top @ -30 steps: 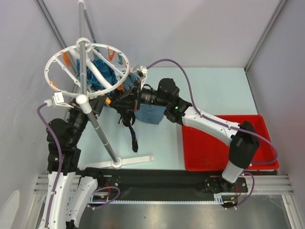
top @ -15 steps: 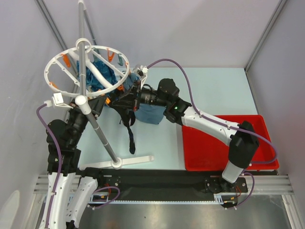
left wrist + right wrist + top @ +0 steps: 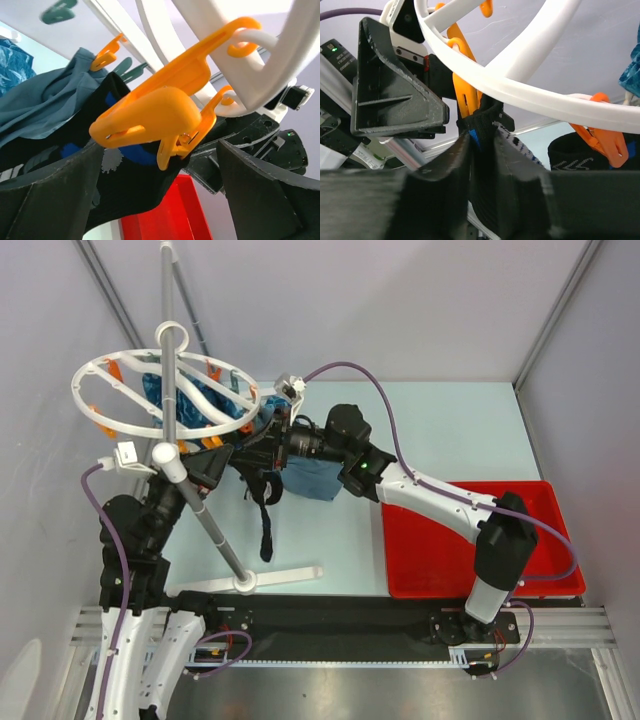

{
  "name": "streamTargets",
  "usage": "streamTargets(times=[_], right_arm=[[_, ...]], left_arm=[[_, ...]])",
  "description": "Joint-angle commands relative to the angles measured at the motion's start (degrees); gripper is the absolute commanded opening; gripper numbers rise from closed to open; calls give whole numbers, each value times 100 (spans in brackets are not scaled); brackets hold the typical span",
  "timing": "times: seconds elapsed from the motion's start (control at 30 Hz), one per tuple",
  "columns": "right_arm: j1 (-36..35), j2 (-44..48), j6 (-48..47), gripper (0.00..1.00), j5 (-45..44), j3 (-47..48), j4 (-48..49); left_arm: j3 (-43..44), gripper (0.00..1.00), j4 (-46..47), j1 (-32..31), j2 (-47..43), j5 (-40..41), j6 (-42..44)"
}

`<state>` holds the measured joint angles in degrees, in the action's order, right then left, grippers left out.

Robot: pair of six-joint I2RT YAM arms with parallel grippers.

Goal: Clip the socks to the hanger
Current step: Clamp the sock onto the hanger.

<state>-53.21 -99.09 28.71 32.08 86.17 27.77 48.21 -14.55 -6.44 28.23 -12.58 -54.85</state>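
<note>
Light blue table [image 3: 440, 430] carrying, along its left edge, a hanger with a white ring [image 3: 535, 95] on a slanting grey pole [image 3: 212, 528] whose foot rests near the near edge; a red tray [image 3: 440, 560] fills the near right corner. Both arms reach to the ring's right rim, over the left half of the table. A plain grey-blue cloth [image 3: 310, 480] hangs under the right arm, and a blue patterned cloth [image 3: 160, 390] shows through the ring. The sock [image 3: 132, 185], black with a blue patch and white marks, hangs from the rim with its cuff caught in an orange clip [image 3: 150, 112], its length dangling above the table. The left gripper [image 3: 159, 150] has its jaws spread wide, one on each side of clip and cuff, touching neither. The right gripper [image 3: 482, 145] sits just below the rim with its jaws close together and the cuff lying in the narrow gap; whether they press on the fabric cannot be told, as both fingers are blurred and very near the lens. A second sock [image 3: 570, 150] hangs beside it from another orange clip [image 3: 602, 142]. In the overhead view both grippers and the clips are largely masked by the ring and the arms, and each wrist view cuts off the lower part of the sock.
</note>
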Motion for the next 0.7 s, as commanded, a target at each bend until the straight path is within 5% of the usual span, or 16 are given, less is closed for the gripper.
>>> streamTargets(times=[0.0,0.27,0.67], right_arm=[[-23,30,-93,32,-140,286,19],[83,30,-471,59,-114,480,-1141],[206,372,-718,64,-307,173,-1784]], left_arm=[[22,100,-284,-33,-124,53,351],[-206,99,-1006,-33,-458,290,1195],[-417,100,-1577,-33,-1196,1536,1583]])
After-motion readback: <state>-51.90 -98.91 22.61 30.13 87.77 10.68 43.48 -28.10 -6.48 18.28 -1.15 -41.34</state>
